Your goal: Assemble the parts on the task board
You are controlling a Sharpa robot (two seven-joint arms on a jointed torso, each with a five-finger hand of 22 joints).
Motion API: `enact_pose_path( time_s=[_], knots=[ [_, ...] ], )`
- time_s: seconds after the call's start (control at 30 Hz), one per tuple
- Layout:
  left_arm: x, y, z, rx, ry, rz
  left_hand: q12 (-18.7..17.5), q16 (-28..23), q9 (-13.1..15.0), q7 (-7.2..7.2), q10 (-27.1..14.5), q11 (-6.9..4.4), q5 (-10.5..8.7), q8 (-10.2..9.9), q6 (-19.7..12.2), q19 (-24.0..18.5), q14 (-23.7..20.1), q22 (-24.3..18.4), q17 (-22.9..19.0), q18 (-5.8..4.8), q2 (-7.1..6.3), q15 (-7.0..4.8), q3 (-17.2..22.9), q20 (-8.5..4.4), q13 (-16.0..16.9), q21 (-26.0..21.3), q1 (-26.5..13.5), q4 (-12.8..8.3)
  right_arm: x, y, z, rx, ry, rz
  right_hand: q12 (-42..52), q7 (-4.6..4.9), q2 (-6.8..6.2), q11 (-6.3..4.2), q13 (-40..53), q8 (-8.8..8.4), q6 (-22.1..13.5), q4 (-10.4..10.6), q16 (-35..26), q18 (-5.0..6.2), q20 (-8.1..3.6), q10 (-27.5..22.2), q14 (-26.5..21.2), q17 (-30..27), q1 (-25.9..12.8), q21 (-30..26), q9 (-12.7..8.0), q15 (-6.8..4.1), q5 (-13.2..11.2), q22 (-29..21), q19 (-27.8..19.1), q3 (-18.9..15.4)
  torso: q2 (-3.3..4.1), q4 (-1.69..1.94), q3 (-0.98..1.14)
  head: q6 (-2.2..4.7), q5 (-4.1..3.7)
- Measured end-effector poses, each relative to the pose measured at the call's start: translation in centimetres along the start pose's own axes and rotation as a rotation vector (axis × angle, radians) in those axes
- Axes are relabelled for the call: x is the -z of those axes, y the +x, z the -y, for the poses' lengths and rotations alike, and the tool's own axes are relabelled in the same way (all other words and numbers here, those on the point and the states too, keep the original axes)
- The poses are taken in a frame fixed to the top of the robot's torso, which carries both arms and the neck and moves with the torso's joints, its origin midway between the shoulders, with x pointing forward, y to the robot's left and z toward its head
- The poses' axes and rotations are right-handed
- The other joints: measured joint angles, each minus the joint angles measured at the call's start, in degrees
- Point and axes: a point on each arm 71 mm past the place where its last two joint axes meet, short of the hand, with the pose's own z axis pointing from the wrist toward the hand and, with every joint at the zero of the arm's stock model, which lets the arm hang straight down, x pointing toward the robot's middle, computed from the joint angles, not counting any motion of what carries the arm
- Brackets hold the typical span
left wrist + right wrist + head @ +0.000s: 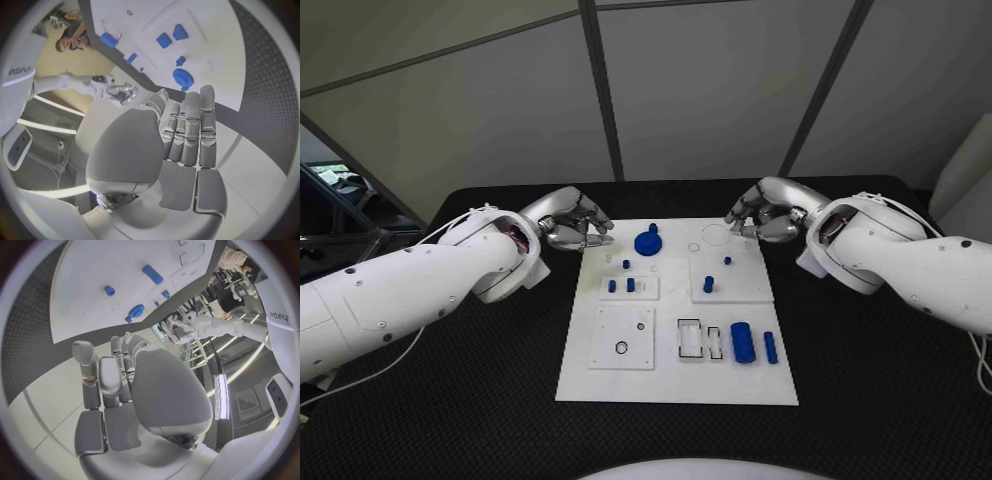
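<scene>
Board (678, 385) centre of table; blue parts: round piece (648, 241) far middle, two cylinders (753, 343) near right. My left hand (571, 224) and right hand (764, 217) flank far edge, fingers curled, holding nothing. Judge: nothing picked yet. Next: reach for part, open fingers.

The head camera looks steeply down on the flat white rectangular task board (678, 375). Each wrist camera sits close behind its hand, sharing that board (206, 60) (100, 270).

"Sharpa" on white arm (278, 316).
</scene>
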Motion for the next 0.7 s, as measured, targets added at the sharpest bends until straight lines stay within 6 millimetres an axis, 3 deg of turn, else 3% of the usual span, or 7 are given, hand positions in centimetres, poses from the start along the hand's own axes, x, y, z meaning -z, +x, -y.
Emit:
enact_pose_path(
  time_s=[0.1,0.3,0.53,0.7],
  knots=[
    [0.4,-0.5,-0.1,0.195,0.013,0.032,0.9,-1.3,0.0,-0.21,0.3,-0.17,0.00,0.0,0.2,-0.4,-0.3,-0.3,-0.8,-0.01,0.64,0.09,0.9,0.11,0.3,-0.5,0.6,-0.2,0.3,1.1,0.0,0.092,0.001,-0.041,-1.9,0.09,-0.87,0.72,-1.8,-1.19,-0.1,-0.2,0.7,0.00,0.12,-0.7,0.2,0.5,-0.9,0.4,-0.1,0.19,-0.6,0.4,0.1,0.5,0.06,-0.04,0.03,0.12,-0.44],
    [0.8,-1.2,0.0,0.506,0.035,0.102,1.3,-1.5,0.0,-0.08,0.7,-0.15,0.00,0.0,0.3,-0.6,-0.3,-0.4,-1.1,0.01,0.68,0.09,1.2,-0.09,0.3,-0.7,0.7,-0.5,0.4,2.7,-0.4,0.240,0.002,-0.094,-3.3,0.52,-1.95,1.11,-3.5,-2.48,-0.5,-0.5,1.7,0.02,0.32,-1.1,0.2,1.6,-1.3,1.0,-0.1,0.62,-1.2,1.4,0.7,1.1,0.06,0.03,-0.03,0.09,-1.07],
    [1.1,-1.5,0.1,0.671,0.041,0.147,1.3,-1.8,0.0,0.00,0.7,-0.15,0.00,0.0,0.4,-0.6,-0.3,-0.4,-1.2,0.01,0.68,0.09,1.3,-0.09,0.3,-0.7,0.7,-0.3,0.4,3.5,-0.8,0.329,0.004,-0.116,-4.5,1.32,-2.86,1.75,-5.3,-3.82,-1.3,-0.9,2.0,0.01,0.80,-1.8,0.2,1.9,-2.2,1.9,-0.1,1.03,-1.3,2.4,1.5,1.8,0.10,0.04,-0.05,-0.07,-1.11],
    [1.2,-1.6,0.0,0.721,0.042,0.166,1.3,-1.8,0.0,0.00,0.7,-0.15,0.00,0.2,0.4,-0.6,-0.3,-0.5,-1.2,0.02,0.68,0.09,1.3,-0.09,0.3,-0.7,0.7,-0.3,0.1,3.9,-1.1,0.358,0.002,-0.119,-4.6,1.32,-2.91,1.83,-5.8,-4.26,-1.3,-0.9,2.3,0.01,0.93,-1.9,0.2,2.2,-2.3,2.4,-0.1,1.03,-1.3,3.3,2.0,2.2,0.10,0.01,-0.04,-0.23,-1.13]
  ],
)
